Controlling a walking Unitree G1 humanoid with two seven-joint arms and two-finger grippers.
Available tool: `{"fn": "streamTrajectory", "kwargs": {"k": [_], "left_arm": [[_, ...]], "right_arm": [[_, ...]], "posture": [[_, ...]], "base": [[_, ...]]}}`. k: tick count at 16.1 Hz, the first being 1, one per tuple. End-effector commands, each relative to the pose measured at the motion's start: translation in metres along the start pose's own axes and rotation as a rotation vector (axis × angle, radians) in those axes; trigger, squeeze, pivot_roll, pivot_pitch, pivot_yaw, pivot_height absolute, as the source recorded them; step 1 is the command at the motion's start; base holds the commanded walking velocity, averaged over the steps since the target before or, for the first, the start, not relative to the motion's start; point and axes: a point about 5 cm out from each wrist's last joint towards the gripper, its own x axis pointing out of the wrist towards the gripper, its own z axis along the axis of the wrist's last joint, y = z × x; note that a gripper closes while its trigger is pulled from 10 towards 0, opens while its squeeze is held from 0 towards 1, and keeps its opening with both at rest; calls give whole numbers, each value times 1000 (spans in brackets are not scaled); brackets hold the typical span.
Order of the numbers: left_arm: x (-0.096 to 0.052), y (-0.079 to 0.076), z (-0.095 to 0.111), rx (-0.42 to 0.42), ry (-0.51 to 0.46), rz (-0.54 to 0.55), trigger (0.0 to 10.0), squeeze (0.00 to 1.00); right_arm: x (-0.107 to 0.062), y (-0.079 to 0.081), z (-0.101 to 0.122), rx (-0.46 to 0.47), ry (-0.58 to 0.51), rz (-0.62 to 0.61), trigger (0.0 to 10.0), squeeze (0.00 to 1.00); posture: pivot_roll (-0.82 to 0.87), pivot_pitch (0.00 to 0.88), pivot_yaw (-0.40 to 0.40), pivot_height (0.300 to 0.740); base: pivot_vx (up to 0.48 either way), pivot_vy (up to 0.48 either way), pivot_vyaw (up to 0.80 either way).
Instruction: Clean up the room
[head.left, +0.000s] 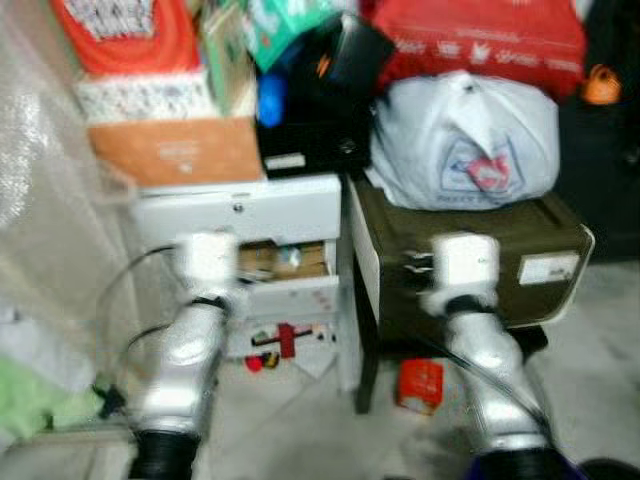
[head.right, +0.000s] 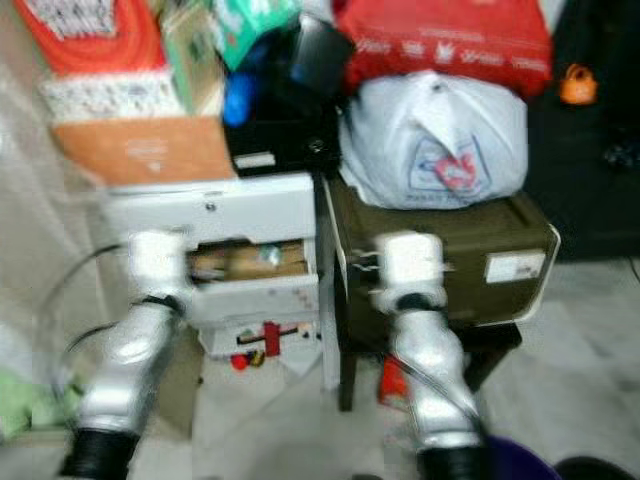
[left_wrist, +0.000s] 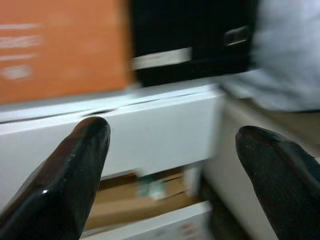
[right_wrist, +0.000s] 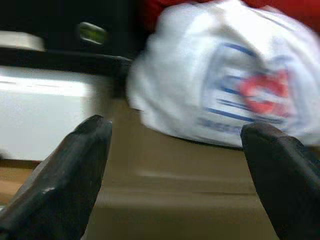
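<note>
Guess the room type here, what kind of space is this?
Likely a cluttered home storage corner. A white drawer unit and a dark olive cabinet are piled with an orange box, a white plastic bag and a red bag; small items lie on the floor.

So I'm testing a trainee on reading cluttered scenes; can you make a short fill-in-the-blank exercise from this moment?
1. The white plastic bag sits on top of the dark ____ storage box.
2. The orange carton rests on the white drawer unit, to the ____ of the black box.
3. The left gripper has its jaws ____, and so does the right gripper.
4. The small red item lies on the ____.

Missing words: green; left; open; floor
</note>
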Motion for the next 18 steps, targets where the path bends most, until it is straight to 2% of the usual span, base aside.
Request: {"fn": "streamTrajectory", "kwargs": {"k": [1,3,5,6,8,9,10,12,14,16,18], "left_arm": [[-4,20,4,23,-3,53,10000,0],[-6,20,6,24,-21,55,10000,0],[-12,23,11,100,-42,104,10000,0],[-22,28,15,125,-67,119,10000,0],[-41,37,10,103,-49,112,10000,0],[-46,41,8,98,-38,132,10000,0],[-59,49,2,77,-15,184,10000,0],[-65,48,-4,72,3,194,10000,0],[-58,50,-4,72,0,184,10000,0],[-54,48,2,34,-15,180,10000,0],[-59,48,1,47,-21,195,10000,0]], "right_arm": [[4,16,9,24,-33,43,10000,0],[4,16,11,22,-39,41,10000,0],[0,12,13,22,-46,29,10000,0],[-7,9,14,35,-36,2,10000,0],[-18,6,15,50,-33,-15,10000,0],[-21,3,14,56,-24,-26,10000,0],[-29,-5,8,55,4,-45,10000,0],[-35,-11,3,49,23,-65,10000,0],[-28,-5,5,38,16,-41,10000,0],[-27,-1,3,16,27,-14,10000,0],[-28,3,2,17,24,10,10000,0]], "posture": [[-87,0,28,740],[-87,0,27,740],[-82,0,26,740],[-82,0,26,740],[-76,0,27,740],[-74,0,27,740],[-70,0,28,740],[-63,0,28,740],[-65,0,34,740],[-61,0,32,740],[-53,0,28,740]], "base": [[379,0,0],[161,0,0],[0,0,0],[0,0,0],[0,0,0],[0,0,0],[0,0,0],[0,0,0],[0,0,0],[0,0,0],[0,0,800]]}}
